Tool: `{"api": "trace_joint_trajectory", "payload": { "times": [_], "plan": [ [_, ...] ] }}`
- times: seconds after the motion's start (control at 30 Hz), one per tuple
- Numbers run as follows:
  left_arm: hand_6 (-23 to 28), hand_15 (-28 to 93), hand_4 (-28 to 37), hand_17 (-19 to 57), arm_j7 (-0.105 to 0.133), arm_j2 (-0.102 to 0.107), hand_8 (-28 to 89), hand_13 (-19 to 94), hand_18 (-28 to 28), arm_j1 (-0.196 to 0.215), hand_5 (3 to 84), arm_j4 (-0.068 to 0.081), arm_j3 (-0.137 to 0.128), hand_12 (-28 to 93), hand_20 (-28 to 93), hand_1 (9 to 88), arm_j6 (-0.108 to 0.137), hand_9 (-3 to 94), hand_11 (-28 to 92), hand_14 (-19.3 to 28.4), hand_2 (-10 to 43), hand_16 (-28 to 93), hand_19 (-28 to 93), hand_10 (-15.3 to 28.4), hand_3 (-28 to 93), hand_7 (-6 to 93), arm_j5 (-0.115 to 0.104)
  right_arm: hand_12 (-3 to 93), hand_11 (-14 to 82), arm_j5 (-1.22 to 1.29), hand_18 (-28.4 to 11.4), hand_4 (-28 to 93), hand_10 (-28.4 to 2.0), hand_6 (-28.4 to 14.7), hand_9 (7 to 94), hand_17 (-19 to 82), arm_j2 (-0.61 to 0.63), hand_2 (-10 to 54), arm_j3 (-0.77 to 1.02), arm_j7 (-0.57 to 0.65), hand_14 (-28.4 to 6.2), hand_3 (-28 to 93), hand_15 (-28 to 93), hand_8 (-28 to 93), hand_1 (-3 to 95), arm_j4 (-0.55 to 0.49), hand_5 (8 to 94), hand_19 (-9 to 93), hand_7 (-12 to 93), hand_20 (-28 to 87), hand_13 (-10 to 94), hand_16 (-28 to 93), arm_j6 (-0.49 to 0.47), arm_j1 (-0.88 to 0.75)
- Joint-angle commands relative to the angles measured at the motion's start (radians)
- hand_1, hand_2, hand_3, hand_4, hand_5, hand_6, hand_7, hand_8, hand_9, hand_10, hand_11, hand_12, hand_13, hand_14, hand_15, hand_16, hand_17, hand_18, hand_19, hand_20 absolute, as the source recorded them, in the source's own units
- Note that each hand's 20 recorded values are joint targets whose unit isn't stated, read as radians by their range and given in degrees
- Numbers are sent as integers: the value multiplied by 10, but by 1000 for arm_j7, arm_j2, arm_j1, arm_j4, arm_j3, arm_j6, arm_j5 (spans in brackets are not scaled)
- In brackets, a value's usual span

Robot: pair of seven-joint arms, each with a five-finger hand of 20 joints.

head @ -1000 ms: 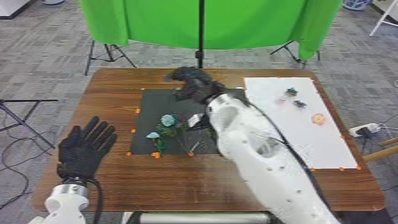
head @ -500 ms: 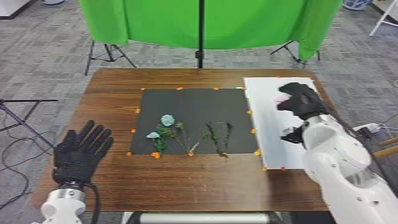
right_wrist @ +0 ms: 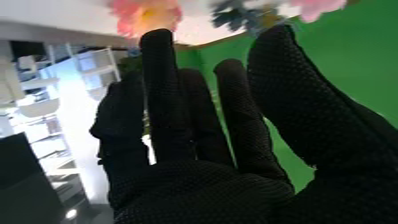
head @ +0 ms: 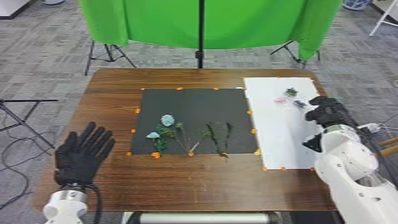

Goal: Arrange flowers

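Evidently empty, the fingers (right_wrist: 164, 100) of the right hand (head: 330, 112) are extending nearly straight, with the thumb (right_wrist: 298, 95) standing well apart and nothing between them. Beyond their tips, in the wrist view, an orange-pink flower head (right_wrist: 147, 17) is sitting near. The hand is hanging by the outer edge of the white sheet (head: 275, 135), where a pink flower head (head: 281, 100) and two blue-grey flower heads (head: 291, 92) are lying close together. Farther off, the black sheet (head: 195, 102) is bearing two light-blue flowers (head: 167, 120) and green stems (head: 211, 137), two of them seemingly lacking blooms. The left hand (head: 78, 157) is hovering open over the table's (head: 115, 192) left side.

Likely step: choosing a head for a bare stem. Main risk: the heads are looking small and soft, so fingers closing off-centre could be pushing one away or crushing its petals. The blue-grey pair is lying near enough to the pink that a wide grasp could be catching a neighbour. A low, dragging glove could be shifting the sheet; a careless release could be nudging the thin stems askew.
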Motion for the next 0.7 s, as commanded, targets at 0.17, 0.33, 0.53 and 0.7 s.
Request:
{"api": "trace_joint_trajectory", "payload": {
  "times": [0.17,0.33,0.53,0.7],
  "plan": [
    [115,353,-283,-85,-1,-15,-82,258,166,15,418,4,12,88,141,267,0,346,187,178,137,-80,413,171,779,70,-2,124,108,35,-236,-283,-153,-37,403,272,16,-95,43,39,-133,857,505,-130,445,47,459,868,146,457,460,138,-96,6],
    [115,351,-283,-85,-1,-18,-82,258,167,13,418,5,11,88,140,268,-8,347,187,177,136,-80,413,170,778,69,-5,131,130,14,-236,-283,-147,-31,459,278,17,-95,11,55,-120,845,511,-133,476,89,488,868,155,456,497,140,-81,24],
    [117,356,-283,-85,22,-14,-81,263,166,12,424,-6,19,89,141,270,43,351,191,177,135,-78,413,171,778,73,-92,173,252,-26,-227,-283,-151,-24,542,288,27,-95,-30,20,-116,789,596,-152,517,126,564,880,202,457,528,171,-21,13],
    [120,370,-283,-84,25,-13,-83,271,167,14,433,-8,20,90,142,270,41,361,200,179,133,-78,417,171,782,77,-97,268,351,-57,-222,-283,-124,-2,633,303,21,-95,-40,-3,-104,663,636,-137,579,138,654,885,312,470,581,285,51,-4]
  ]
}}
